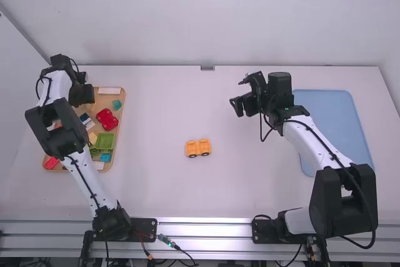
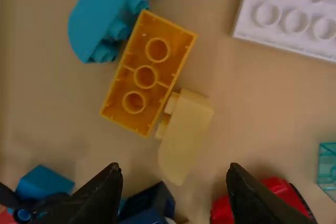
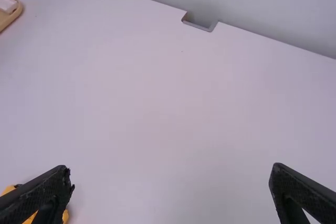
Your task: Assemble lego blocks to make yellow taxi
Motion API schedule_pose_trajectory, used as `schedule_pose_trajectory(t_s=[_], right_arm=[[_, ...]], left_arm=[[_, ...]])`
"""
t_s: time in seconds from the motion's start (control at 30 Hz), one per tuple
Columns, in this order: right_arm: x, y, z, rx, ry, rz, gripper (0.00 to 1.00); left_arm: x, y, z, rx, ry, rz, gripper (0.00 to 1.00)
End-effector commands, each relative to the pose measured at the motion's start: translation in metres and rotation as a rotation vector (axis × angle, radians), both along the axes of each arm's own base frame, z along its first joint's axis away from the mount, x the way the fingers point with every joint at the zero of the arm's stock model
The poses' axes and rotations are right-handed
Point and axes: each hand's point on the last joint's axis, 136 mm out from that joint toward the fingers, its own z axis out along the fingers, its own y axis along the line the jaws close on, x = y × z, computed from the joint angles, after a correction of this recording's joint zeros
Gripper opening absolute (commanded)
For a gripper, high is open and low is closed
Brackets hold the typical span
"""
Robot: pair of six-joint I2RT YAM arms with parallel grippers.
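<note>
When closing wide-set black left gripper (image 2: 174, 169) around upturned orange plastic block (image 2: 145, 76), avoid dragging adjoining pale-yellow curved plastic block (image 2: 185, 132) through misalignment; note wide-set black right gripper (image 3: 170, 168).

Over there the left arm (image 1: 80, 167) leans outward, stretched far from its base, the left end effector (image 1: 86, 95) tipped downward, fingers parted. The right arm (image 1: 309, 142) bows outward, then slants inward, the right end effector (image 1: 237, 95) facing the middle, fingers spread wide.
</note>
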Motion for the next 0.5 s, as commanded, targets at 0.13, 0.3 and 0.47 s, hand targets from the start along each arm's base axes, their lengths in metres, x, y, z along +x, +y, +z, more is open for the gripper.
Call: schedule_pose_trajectory(t_s=[0.13, 0.3, 0.47], right_arm=[[0.002, 0.003, 0.004, 0.003, 0.004, 0.007, 0.99], [0.000, 0.002, 0.002, 0.001, 0.013, 0.006, 0.99], [0.003, 0.002, 0.004, 0.000, 0.000, 0.003, 0.99]], left_arm=[[0.012, -0.016, -0.016, 0.008, -0.018, -0.036, 0.63], [0.002, 0.000, -0.028, 0.097, 0.026, -0.012, 0.61], [0.002, -0.001, -0.031, 0.081, 0.018, -0.021, 0.61]])
